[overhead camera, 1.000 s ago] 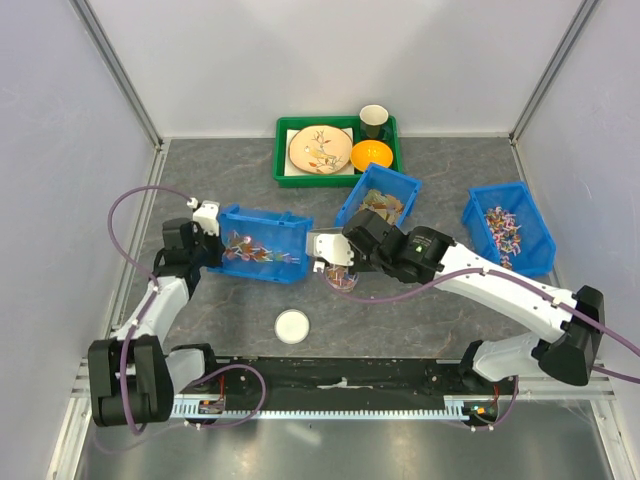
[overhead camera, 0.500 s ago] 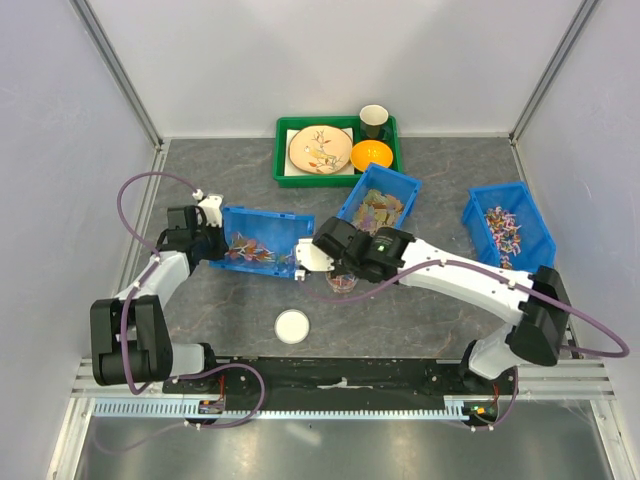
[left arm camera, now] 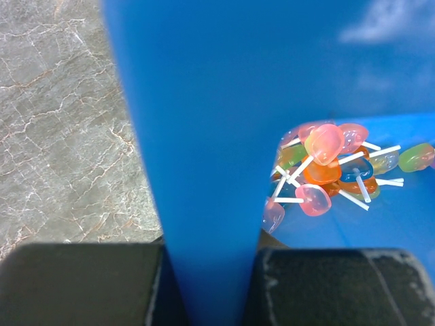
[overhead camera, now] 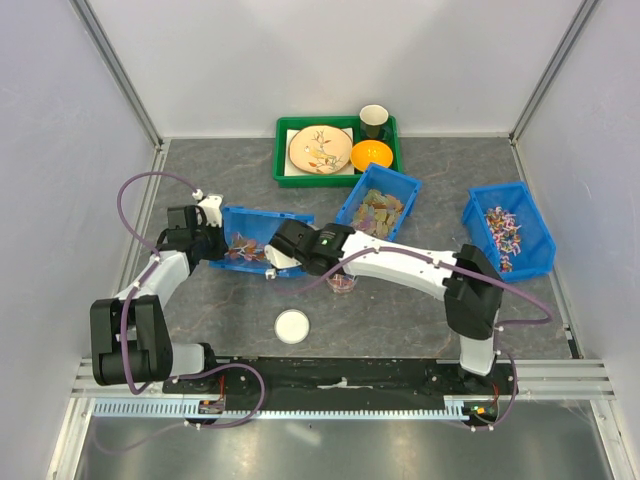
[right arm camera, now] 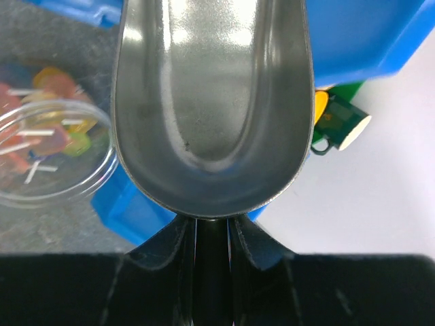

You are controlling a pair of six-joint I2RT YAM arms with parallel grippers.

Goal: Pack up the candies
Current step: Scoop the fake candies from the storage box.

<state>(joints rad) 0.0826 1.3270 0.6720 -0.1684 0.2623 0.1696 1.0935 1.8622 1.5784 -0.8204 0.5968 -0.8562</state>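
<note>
We are seeing candies piling in corner of blue bin, centre-left of top view; more candies sitting in clear round container at left of right wrist view. Left gripper is pinching bin wall, fingers pressed on it. Right gripper is clamping handle of empty metal scoop, hovering at bin's right end. White lid is lying lower centre.
</note>
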